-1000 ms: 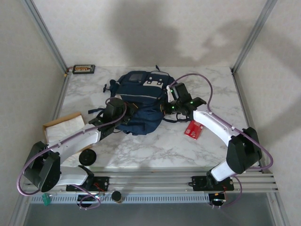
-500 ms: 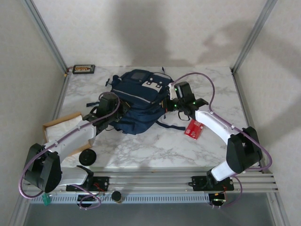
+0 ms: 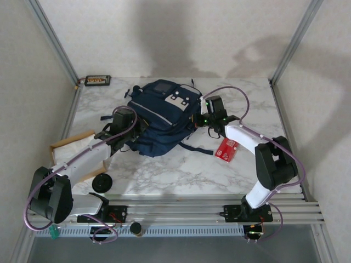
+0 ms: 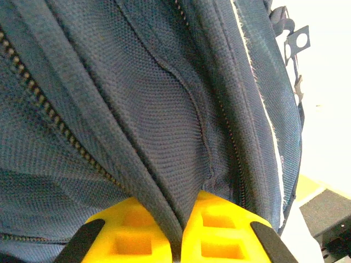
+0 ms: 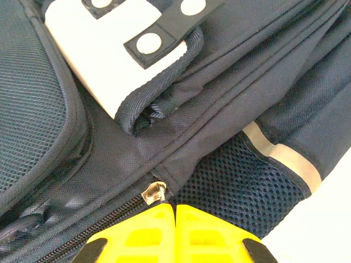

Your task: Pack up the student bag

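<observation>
Left pincer (image 4: 179, 216) pinches student bag (image 3: 159, 112); long axis seemingly near-far.

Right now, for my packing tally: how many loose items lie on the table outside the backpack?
4: red packet right of the backpack, cardboard box left, black disc near-left, dark tray far-left corner; more may hide underneath.

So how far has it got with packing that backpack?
Early on, it seems. Nothing looks packed: a red packet and a black disc lie on the table outside the student bag. In hand: the left gripper is shut on a fold of the bag's fabric by a zip, the right gripper shut at a seam beside a zip pull. Left: opening it and loading things.
</observation>
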Motion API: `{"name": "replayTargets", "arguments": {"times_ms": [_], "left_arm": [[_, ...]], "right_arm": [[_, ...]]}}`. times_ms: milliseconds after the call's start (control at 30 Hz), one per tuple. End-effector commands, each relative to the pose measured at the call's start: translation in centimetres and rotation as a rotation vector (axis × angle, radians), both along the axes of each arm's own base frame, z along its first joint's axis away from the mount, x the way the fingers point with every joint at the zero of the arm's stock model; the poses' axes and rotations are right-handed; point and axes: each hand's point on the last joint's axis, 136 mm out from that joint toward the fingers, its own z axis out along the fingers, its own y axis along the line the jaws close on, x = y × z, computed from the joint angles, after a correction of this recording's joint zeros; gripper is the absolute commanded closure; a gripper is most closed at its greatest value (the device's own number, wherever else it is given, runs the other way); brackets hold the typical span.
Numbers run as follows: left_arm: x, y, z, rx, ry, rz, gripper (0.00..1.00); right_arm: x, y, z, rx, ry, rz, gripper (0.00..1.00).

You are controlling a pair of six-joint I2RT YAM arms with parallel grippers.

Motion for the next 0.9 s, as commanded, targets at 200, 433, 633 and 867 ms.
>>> {"name": "replayTargets", "arguments": {"times_ms": [200,433,633,867], "left_arm": [[2.2,4.9,1.6,0.108,-0.063,0.121,0.62],[0.1,3.9,2.7,0.107,-0.086,0.101,0.55],[-0.9,1.1,4.2,0.069,-0.133,0.08,0.54],[-1.0,-1.7,3.8,0.048,-0.126,0.034,0.55]], "right_arm": [[-1.8,-1.4,3.0,0.052,0.039,-0.125,0.57],[-3.9,3.0,3.3,0.216,0.204,-0.124,0.3],[-1.7,7.3,2.8,0.223,0.267,-0.158,0.33],[0.2,10.1,2.4,0.249,0.297,-0.151,0.47]]}}
